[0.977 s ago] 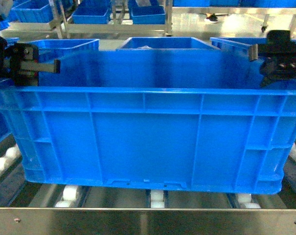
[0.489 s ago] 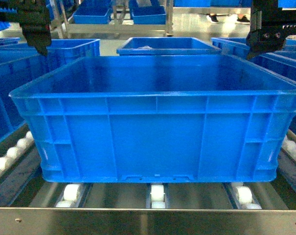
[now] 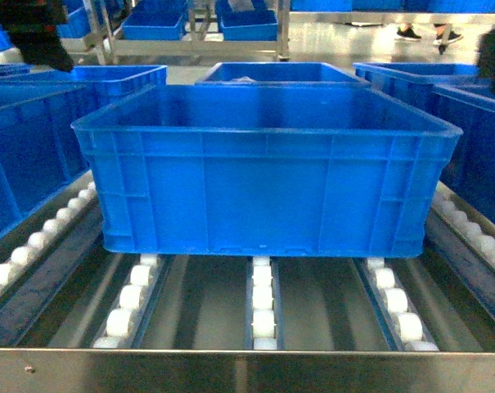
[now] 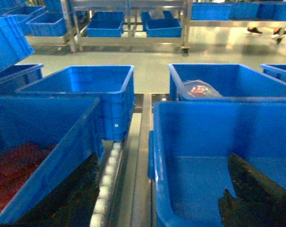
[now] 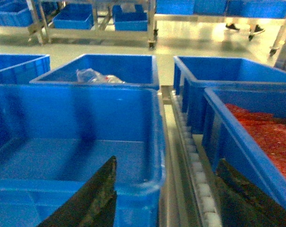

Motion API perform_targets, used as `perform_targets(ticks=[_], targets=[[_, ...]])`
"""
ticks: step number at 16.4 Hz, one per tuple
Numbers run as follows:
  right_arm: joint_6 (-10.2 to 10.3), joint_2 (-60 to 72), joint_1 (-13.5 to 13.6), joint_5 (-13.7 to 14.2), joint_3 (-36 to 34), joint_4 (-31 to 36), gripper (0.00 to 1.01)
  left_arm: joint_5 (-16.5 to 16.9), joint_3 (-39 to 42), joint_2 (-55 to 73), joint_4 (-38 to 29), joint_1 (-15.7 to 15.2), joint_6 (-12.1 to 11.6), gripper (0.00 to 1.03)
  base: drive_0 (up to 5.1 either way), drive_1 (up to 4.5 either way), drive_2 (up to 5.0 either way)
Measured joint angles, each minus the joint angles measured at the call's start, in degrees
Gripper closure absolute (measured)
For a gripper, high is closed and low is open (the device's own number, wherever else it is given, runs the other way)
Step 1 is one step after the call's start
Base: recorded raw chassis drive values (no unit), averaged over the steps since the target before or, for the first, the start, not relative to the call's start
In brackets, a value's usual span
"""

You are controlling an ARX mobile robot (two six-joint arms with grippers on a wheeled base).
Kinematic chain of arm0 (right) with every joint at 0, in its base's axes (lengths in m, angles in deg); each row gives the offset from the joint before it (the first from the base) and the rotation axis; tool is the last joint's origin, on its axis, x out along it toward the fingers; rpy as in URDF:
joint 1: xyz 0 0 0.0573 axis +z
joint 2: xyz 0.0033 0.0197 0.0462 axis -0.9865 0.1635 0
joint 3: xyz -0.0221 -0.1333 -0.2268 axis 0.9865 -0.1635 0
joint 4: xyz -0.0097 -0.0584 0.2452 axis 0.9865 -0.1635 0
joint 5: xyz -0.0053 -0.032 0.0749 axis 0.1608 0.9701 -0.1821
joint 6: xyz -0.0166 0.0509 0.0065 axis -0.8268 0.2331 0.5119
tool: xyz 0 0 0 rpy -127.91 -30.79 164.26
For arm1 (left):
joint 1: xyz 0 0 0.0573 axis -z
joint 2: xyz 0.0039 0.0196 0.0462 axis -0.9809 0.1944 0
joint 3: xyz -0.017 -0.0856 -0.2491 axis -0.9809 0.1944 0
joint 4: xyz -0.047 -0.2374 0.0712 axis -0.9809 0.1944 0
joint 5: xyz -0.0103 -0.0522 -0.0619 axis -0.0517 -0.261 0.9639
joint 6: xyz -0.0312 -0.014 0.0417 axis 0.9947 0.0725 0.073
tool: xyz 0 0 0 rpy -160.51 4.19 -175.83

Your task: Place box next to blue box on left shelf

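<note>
Large open-topped bright-blue plastic crate (image 3: 266, 168) sits free on white roller tracks of grey metal flow rack (image 3: 263, 307), between neighbouring blue crates. We judge it empty, light, rigid, prone to rolling; thick side rims best hold. Left gripper (image 4: 164, 222) spread apart; right gripper (image 5: 166, 198) likewise, both gripping nothing.

Left pincer (image 4: 171, 208) raised high at the left, fingers (image 4: 256, 189) spread apart and holding nothing, right pincer (image 5: 166, 198) up at the right edge, fingers (image 5: 93, 196) wide apart, empty too
</note>
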Motion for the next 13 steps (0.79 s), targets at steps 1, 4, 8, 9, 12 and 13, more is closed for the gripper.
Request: perform_targets(ticks=[1, 4, 8, 9, 12, 13], targets=[[-0.17, -2.49, -1.38, -0.59, -4.17, 4.48, 0.50, 1.77, 5.20, -2.62, -3.17, -0.61, 0.02, 0.37, 0.0, 0.00, 0.0], [-0.48, -9.70, -2.69, -2.86, -12.90, 7.78, 0.79, 3.45, 14.40, -9.16, -6.49, -2.36, 0.07, 0.66, 0.0, 0.00, 0.0], [-0.68, -17.94, -5.31, -4.96, -22.43, 7.80, 1.00, 5.38, 24.46, -17.51, -7.21, -4.11, 0.24, 1.01, 0.0, 0.00, 0.0], [-0.68, -20.28, -5.62, -5.57, -24.04, 7.43, 1.00, 5.81, 26.36, -19.78, -7.08, -4.48, 0.28, 1.01, 0.0, 0.00, 0.0], [-0.70, -26.01, -9.46, -9.46, -28.33, 5.01, 1.00, 8.96, 30.67, -25.75, -5.29, -8.59, 0.33, 1.01, 0.0, 0.00, 0.0], [-0.68, -27.15, -10.10, -9.44, -28.89, 4.48, 1.00, 8.96, 31.32, -26.88, -4.76, -8.63, 0.33, 1.01, 0.0, 0.00, 0.0]])
